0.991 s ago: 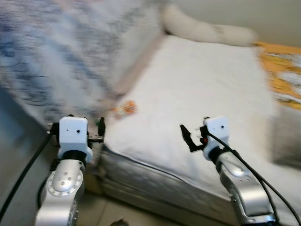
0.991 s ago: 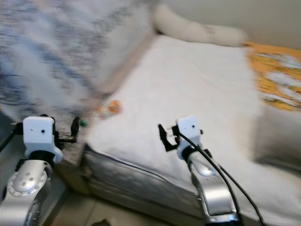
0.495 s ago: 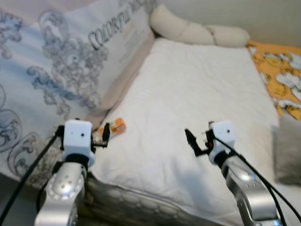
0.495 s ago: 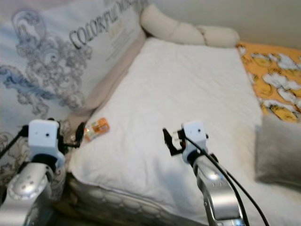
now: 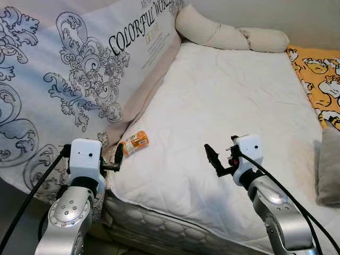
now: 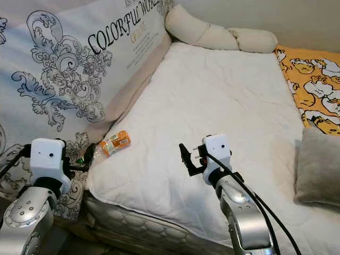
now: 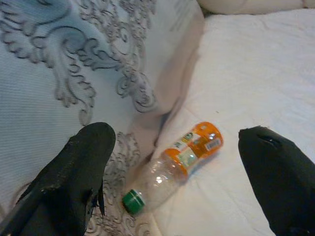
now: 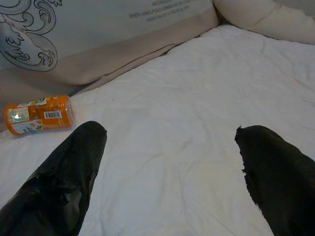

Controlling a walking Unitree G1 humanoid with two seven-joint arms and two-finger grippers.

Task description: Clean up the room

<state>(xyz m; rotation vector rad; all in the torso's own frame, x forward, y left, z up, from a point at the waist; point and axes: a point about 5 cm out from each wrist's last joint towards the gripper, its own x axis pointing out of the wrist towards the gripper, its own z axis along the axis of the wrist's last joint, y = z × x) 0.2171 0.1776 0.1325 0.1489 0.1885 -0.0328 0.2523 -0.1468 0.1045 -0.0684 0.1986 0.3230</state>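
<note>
A: Bottle (image 7: 173, 165) colours?
B: Clear plastic, green cap (image 7: 132, 201), orange label with white and green patches and a barcode.

A: Bed (image 5: 234, 90)?
B: White quilted cover with faint stitched lines; grey quilted mattress side (image 6: 154, 228) below it.

A: The big cushion (image 5: 79, 69) along the bed's edge?
B: Pale blue-white, grey baroque scrollwork, black lettering "COLORFUL WORLD", beige border.

A: Other textiles?
B: Cream bolster pillow (image 5: 228, 34) at the head. Orange blanket (image 6: 311, 85) printed with white cartoon figures. Plain grey cushion (image 6: 319, 167).

A: Robot parts?
B: Silver arms, white wrist housings, black fingers (image 8: 64, 187), black cables.
</note>
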